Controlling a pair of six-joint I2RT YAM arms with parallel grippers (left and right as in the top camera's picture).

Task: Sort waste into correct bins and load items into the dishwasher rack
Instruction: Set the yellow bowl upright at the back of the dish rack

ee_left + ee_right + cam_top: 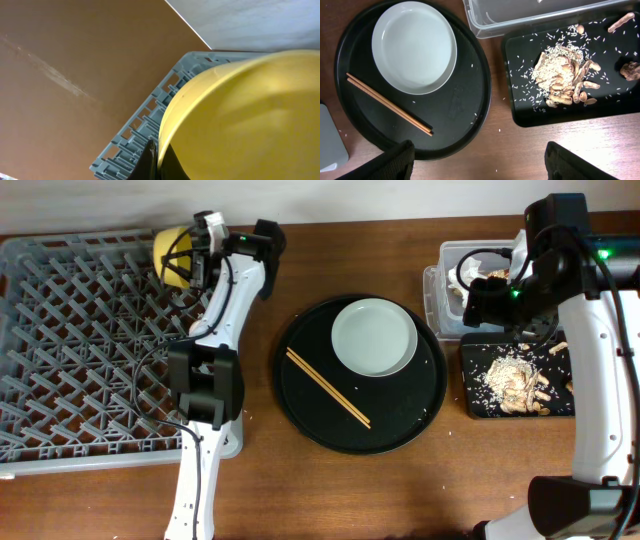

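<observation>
The yellow bowl (172, 260) is clamped at its rim by the left gripper (190, 256), over the dishwasher rack's (80, 350) far corner (probably rigid, light, slippery); the right gripper (480, 165) is seen spread, empty

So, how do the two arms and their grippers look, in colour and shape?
Both arms are alike: the left arm and right arm have white, smooth links joined by blocky black joints. A thin black cable loops beside the left one. Small green lights glow on the right one. The left gripper and right gripper have black fingers.
</observation>
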